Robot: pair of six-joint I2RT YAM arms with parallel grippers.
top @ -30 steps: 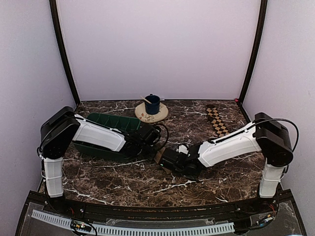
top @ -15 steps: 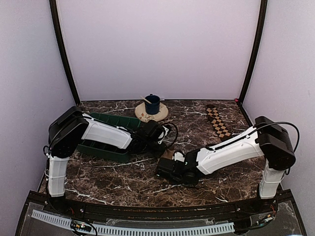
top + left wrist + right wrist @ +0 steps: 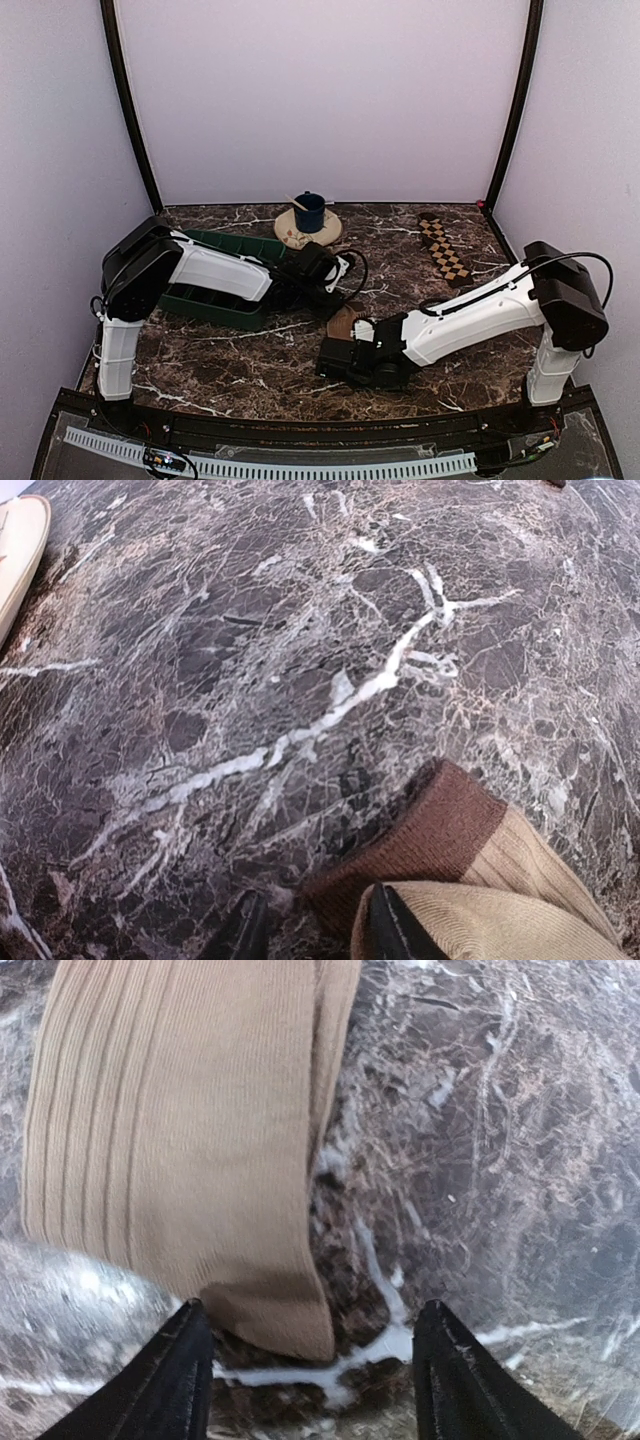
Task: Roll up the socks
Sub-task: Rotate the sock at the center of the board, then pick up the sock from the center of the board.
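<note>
- Right gripper (image 3: 314, 1320) hung low over the table (image 3: 250, 365), spread wide and holding nothing. The near end of the tan sock (image 3: 180, 1130) lay just between its fingertips.
- Left gripper (image 3: 318, 898) was at the sock's other end, beside the dark brown cuff (image 3: 430, 825). Its jaws were narrowly parted with the cuff's corner and the edge of a tan fold visible between them, and one finger was right against a tan fold.
- That sock lay flat near the table's middle, between the two grippers. The checkered sock (image 3: 441, 248) lay as a flat strip well apart, toward the far right corner.
- Its ribbed knit looked light, soft and limp, likely to bunch or slide on polished marble. A pinch across the free end's full width seemed the best hold, with the cuff pinned.
- Bare marble showed in front and to the right. The green tray (image 3: 205, 305) sat close under the left arm, and the cup (image 3: 310, 211) was farther back.
</note>
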